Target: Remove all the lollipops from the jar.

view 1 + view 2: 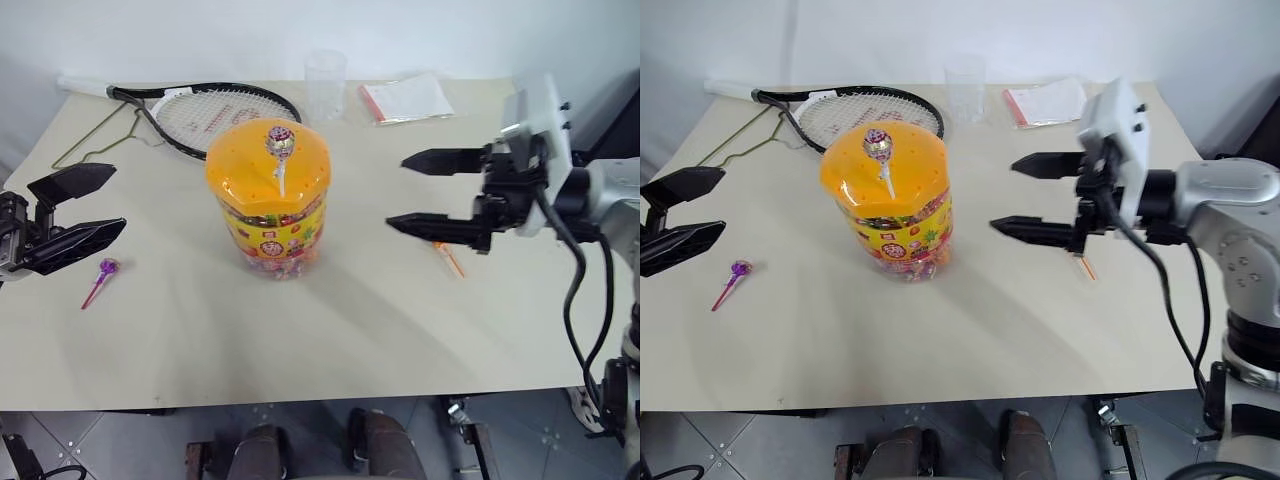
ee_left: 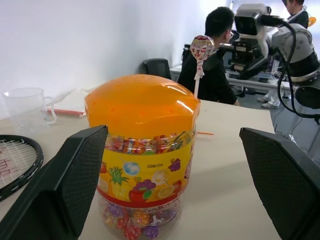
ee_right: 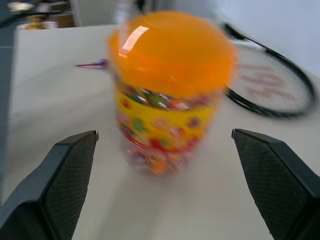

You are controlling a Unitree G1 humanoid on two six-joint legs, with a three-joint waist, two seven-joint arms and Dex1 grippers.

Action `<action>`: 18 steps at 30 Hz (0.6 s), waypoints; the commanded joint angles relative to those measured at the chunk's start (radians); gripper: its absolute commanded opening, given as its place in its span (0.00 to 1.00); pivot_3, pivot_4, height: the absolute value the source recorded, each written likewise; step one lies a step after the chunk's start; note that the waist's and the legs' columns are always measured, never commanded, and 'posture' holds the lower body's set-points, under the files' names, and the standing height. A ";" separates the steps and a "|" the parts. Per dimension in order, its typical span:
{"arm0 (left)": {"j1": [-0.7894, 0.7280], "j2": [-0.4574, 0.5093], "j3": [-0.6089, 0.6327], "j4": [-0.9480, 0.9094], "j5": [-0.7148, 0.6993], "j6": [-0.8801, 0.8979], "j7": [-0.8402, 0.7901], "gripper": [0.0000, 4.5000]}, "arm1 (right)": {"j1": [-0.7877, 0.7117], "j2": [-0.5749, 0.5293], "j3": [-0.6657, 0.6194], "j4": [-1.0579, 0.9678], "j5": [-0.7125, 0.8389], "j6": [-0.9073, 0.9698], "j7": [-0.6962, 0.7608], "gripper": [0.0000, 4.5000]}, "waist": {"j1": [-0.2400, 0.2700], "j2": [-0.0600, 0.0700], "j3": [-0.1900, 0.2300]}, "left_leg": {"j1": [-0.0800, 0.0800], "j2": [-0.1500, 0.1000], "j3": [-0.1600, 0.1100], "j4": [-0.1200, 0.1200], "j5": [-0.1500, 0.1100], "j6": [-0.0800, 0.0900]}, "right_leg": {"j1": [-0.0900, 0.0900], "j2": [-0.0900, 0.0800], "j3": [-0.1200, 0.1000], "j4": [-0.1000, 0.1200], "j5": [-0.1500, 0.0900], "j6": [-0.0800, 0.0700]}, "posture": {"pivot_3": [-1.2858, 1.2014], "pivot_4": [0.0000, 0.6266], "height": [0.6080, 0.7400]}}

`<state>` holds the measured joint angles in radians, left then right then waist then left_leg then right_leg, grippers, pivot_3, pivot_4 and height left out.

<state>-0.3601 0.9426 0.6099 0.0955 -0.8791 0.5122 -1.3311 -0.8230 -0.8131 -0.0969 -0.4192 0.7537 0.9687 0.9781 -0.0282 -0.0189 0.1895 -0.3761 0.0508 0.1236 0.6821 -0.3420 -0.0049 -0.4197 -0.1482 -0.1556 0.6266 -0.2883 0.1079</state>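
The jar, a clear tub with an orange holed lid and a yellow label, stands upright mid-table. One purple-pink lollipop on a white stick stands in its lid. A purple-pink lollipop on a magenta stick lies on the table to the jar's left, and an orange lollipop lies to its right. My left gripper is open beside the jar's left, raised high above the table. My right gripper is open and empty, raised over the orange lollipop and pointing at the jar.
A tennis racket and a wire hanger lie behind the jar at the back left. A clear plastic cup and a flat plastic packet sit at the back. A person sits beyond the table.
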 commanded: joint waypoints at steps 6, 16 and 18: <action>-0.022 -0.008 0.016 -0.014 -0.013 -0.020 0.014 1.00 | -0.159 0.140 0.199 0.136 -0.098 -0.226 0.123 1.00 | 0.000 0.000 0.000 | 0.000 0.000 0.000 0.000 0.000 0.000 | 0.000 0.000 0.000 0.001 0.000 0.000 | 0.52 0.24 1.00; 0.063 -0.022 0.089 -0.095 -0.038 -0.001 0.053 1.00 | -0.270 0.377 0.289 0.327 -0.166 -0.366 0.164 1.00 | -0.007 0.000 0.000 | 0.000 0.000 0.000 0.001 0.000 0.000 | 0.000 0.000 -0.001 0.001 0.000 0.000 | 0.52 0.24 1.00; 0.075 -0.025 0.099 -0.110 -0.045 0.001 0.063 1.00 | -0.293 0.407 0.295 0.371 -0.181 -0.380 0.175 1.00 | -0.006 0.000 0.000 | 0.000 0.000 0.000 0.001 0.000 0.000 | 0.000 0.001 -0.001 0.001 0.000 0.000 | 0.52 0.24 1.00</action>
<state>-0.2931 0.9143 0.6650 0.0220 -0.8964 0.5161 -1.2765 -1.0861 -0.4124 0.2132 -0.0559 0.5760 0.6208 1.1423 -0.0343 -0.0193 0.1892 -0.3761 0.0512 0.1231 0.6827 -0.3418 -0.0051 -0.4199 -0.1477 -0.1561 0.6280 -0.2883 0.1079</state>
